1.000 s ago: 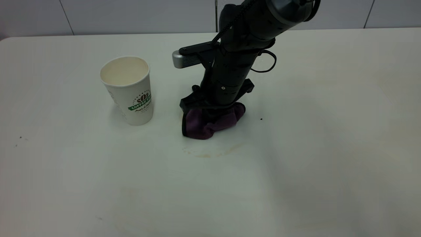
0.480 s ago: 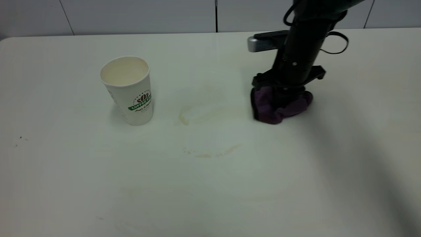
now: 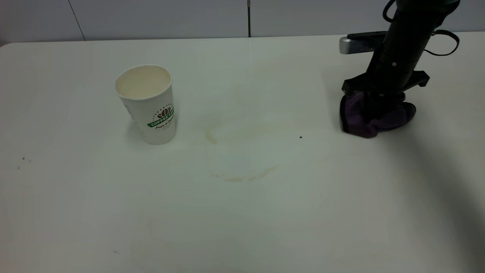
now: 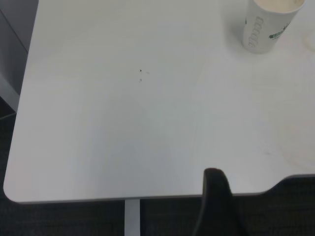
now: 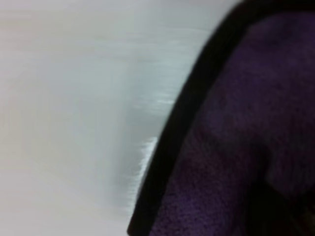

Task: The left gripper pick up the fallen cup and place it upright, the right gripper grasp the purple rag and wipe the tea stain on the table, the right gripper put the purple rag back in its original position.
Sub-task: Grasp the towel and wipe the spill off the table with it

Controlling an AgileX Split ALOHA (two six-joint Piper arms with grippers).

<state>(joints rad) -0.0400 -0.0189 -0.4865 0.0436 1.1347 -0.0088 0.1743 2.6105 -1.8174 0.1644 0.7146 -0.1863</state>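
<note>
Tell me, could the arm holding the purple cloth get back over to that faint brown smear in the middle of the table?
Probably yes. The right gripper presses the purple rag onto the table at the right, and only bare tabletop lies between it and the tea stain. The paper cup stands well off to the left.

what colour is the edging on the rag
Black, around purple plush on the rag; clearest in the right wrist view.

wall [image 3: 159, 17]: grey panels, dark seams, behind tabletop | floor [image 4: 64, 219]: dark | specks [image 4: 141, 76]: 2, black
</note>
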